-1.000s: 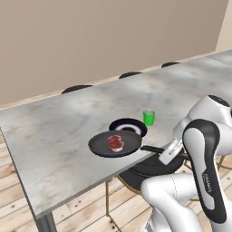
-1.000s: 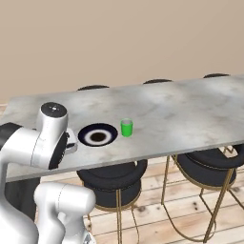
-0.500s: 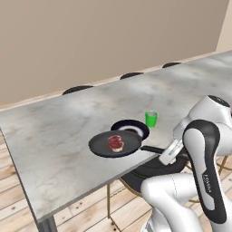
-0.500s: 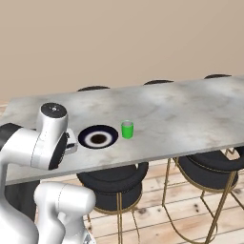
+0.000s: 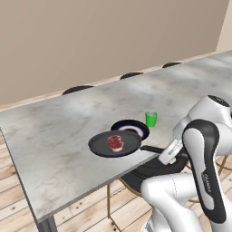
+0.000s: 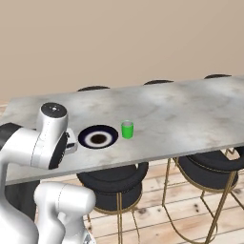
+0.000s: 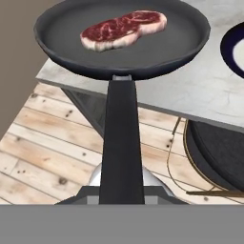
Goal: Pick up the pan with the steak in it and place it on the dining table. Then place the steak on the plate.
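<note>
1. Pan and steak barely shift from a second ago, sitting at the dining table near edge.
2. Plate waits just behind-right.
3. Gripper stays clamped on the handle; release seems next.

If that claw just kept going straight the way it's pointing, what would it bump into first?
The gripper is already shut on the pan's handle, so straight ahead lies the pan itself, its near rim, then probably the steak inside.
</note>
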{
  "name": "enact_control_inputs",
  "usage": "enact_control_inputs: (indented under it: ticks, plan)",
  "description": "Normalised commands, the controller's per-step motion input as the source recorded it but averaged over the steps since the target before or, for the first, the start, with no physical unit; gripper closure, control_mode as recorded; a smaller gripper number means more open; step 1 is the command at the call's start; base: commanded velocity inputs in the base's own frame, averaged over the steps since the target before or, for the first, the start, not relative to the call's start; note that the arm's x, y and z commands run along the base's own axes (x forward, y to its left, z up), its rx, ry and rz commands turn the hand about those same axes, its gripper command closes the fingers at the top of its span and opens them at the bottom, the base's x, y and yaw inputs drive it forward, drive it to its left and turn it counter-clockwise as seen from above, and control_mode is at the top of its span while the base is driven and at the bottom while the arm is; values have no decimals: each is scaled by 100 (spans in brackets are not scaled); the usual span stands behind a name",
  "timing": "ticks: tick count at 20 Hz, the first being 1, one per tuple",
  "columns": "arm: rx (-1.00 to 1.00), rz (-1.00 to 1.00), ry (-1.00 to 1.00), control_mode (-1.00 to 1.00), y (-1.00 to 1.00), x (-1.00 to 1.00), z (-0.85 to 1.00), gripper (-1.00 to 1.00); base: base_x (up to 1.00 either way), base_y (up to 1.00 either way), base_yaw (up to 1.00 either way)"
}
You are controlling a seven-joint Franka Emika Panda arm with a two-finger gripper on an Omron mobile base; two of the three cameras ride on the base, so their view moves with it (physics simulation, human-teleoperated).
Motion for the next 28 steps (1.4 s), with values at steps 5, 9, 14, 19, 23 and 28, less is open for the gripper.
enact_control_inputs:
  ticks: [5, 9, 14, 19, 23, 28]
  plan:
    - [0, 0, 0, -100, 3, 18, -10, 100, 0, 0, 0]
    - [0, 0, 0, -100, 13, 29, -16, 100, 0, 0, 0]
    - [0, 0, 0, -100, 26, 35, -21, 100, 0, 0, 0]
    - [0, 0, 0, -100, 31, 38, -26, 100, 0, 0, 0]
    - [-3, 0, 0, -100, 38, 41, -29, 100, 0, 0, 0]
    - [-3, 0, 0, -100, 30, 49, -35, 100, 0, 0, 0]
